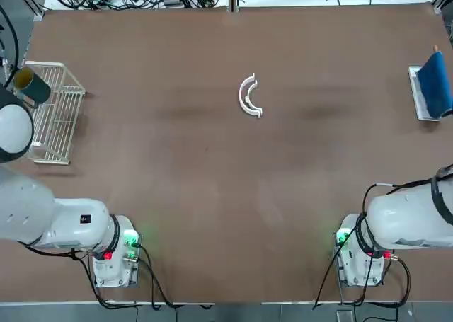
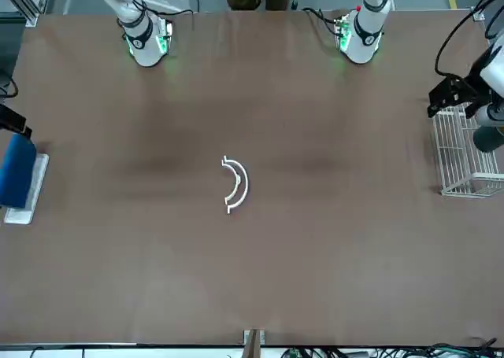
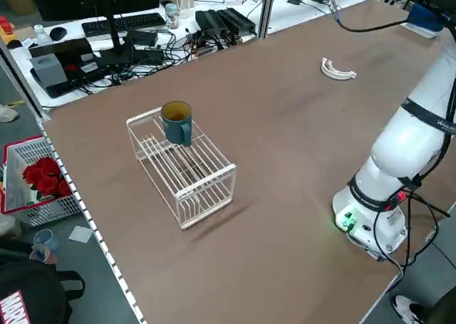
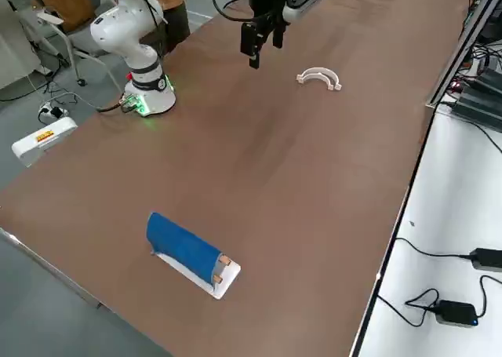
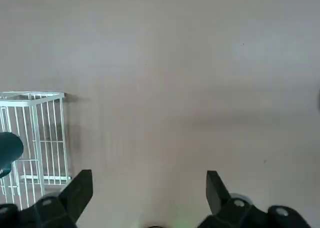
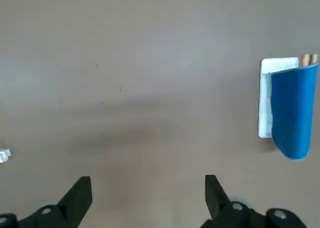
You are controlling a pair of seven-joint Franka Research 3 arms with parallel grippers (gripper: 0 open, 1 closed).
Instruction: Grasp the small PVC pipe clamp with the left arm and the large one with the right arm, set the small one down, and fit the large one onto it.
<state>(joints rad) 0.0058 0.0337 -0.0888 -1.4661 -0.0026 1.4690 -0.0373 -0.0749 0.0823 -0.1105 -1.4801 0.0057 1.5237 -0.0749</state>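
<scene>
The two white clamps lie nested together in the middle of the table's far half. The large one [image 1: 241, 95] [image 2: 245, 182] forms the outer arc. The small PVC pipe clamp [image 1: 247, 99] [image 2: 235, 180] sits inside its curve, touching it. They also show as one white arc [image 4: 318, 77] in the right side view. Neither gripper is near them. My left gripper [image 5: 150, 176] is open and holds nothing; it hangs high beside the wire rack. My right gripper [image 6: 147, 180] is open too, high over bare table between the clamps and a blue object.
A white wire rack [image 1: 55, 113] with a teal mug [image 1: 32, 86] on it stands at the table's left edge. A blue object on a white base [image 1: 430, 88] lies at the right edge. Cables and desks run along the far side.
</scene>
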